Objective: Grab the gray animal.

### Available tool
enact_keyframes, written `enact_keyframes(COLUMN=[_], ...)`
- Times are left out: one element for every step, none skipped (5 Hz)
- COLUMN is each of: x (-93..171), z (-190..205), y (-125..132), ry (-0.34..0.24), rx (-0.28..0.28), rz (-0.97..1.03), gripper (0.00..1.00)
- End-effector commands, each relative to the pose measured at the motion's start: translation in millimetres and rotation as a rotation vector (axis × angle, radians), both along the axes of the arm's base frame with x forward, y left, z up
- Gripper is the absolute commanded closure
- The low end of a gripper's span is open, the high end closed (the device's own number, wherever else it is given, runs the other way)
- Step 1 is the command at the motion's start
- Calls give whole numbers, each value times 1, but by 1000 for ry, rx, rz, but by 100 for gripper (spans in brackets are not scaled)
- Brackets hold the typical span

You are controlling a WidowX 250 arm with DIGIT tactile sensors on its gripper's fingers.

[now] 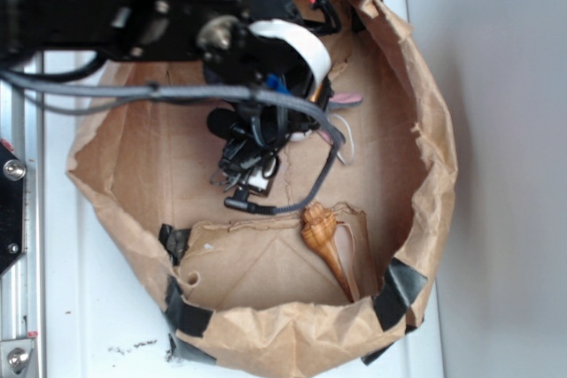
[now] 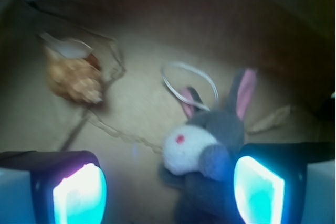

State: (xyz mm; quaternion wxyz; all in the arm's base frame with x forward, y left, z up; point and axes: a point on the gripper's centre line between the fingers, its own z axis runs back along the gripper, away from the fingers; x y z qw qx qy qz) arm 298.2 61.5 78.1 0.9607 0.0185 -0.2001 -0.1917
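Between the two glowing fingers (image 2: pixel 79 195) of the hand (image 2: pixel 168 192) lies the gray animal (image 2: pixel 210 148), close against the right finger and clear of the left one. Its white snout with a red dot points toward the left finger, its pink-lined ears stand up behind it, and a white string loop (image 2: pixel 189 80) lies on the paper just behind its head. The hand is spread wide and grips nothing; whether the right finger touches the toy cannot be told.

From the outside camera, the black arm (image 1: pixel 124 6) reaches in from the upper left and tips the hand (image 1: pixel 252 165) down into a crumpled brown paper bag (image 1: pixel 425 130) lying open on a white tabletop (image 1: pixel 89 307). Cables (image 1: pixel 292 108) trail over it and hide most of the toy. Black tape (image 1: pixel 399 289) patches the bag's rim. A tan spiral seashell (image 1: pixel 321 236) rests on the bag's floor nearer the front rim, apart from the toy.
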Motion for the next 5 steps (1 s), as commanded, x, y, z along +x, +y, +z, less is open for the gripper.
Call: enact_keyframes(x=[34, 33, 29, 26, 23], z=[-1, -13, -15, -9, 4], y=[9, 3, -2, -5, -4], ry=[-71, -102, -125, -126, -151], rx=[76, 85, 69, 55, 32], rz=[57, 60, 11, -17, -24], gripper=[0, 0, 91, 100, 100])
